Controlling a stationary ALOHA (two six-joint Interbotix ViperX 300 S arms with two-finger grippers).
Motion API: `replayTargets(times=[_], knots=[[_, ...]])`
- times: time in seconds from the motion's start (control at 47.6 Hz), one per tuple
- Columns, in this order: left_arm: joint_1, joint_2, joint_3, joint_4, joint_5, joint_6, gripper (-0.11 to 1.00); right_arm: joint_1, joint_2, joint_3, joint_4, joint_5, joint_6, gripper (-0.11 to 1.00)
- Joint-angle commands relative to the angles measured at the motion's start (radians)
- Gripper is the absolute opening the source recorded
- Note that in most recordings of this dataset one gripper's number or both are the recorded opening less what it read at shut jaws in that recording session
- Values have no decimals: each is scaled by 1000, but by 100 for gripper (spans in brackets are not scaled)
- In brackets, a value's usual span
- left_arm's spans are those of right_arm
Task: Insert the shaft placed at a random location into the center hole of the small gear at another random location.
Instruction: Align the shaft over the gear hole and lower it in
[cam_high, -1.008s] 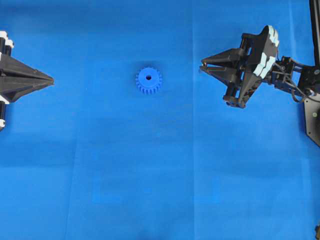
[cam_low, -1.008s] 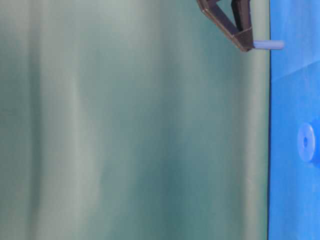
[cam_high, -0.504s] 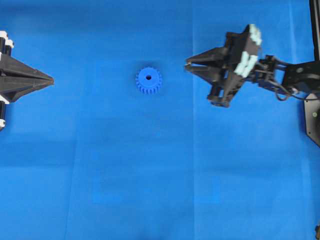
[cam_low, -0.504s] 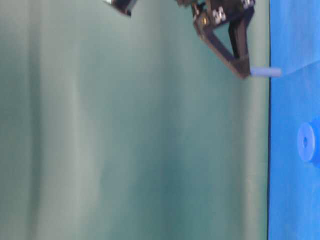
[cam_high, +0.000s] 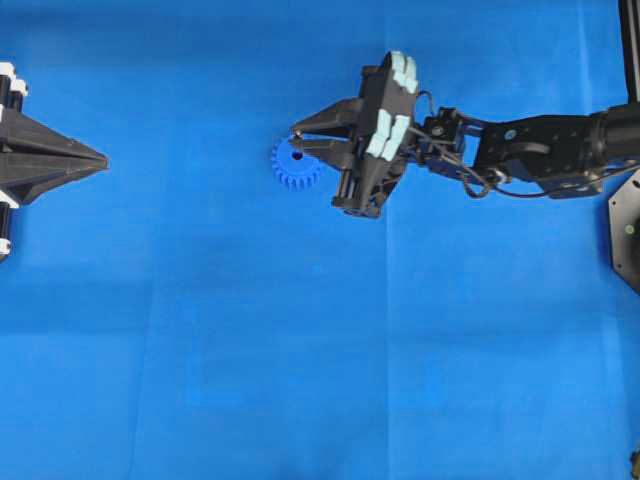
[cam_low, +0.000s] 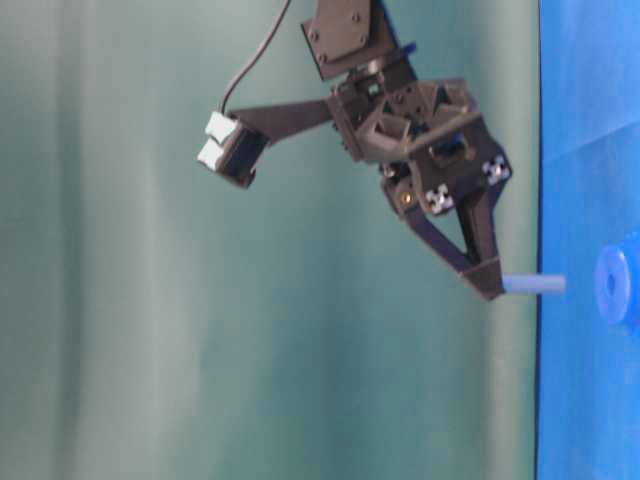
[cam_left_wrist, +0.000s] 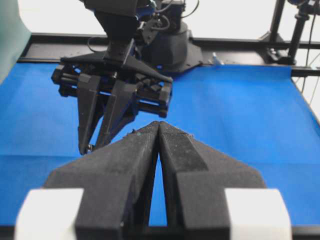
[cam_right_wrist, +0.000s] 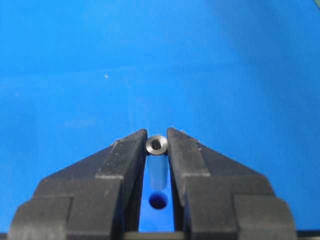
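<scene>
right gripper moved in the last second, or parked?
Yes. In the overhead view the right gripper went leftward toward the stationary small gear; its tips, holding the shaft, are now over the gear's upper edge.

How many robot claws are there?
2. The left gripper sits shut at the left edge of the overhead view. The right gripper reaches over the small gear, pinching the shaft.
</scene>
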Motion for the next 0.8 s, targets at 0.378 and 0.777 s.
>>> replayTargets(times=[0.378,0.777], knots=[[-2,5,-11,0,-9,0,2,0,5,-21,-3,0,-3,3],[0,6,-11,2,-9,0,2,-3,74,-28,0,-14,-3,3]])
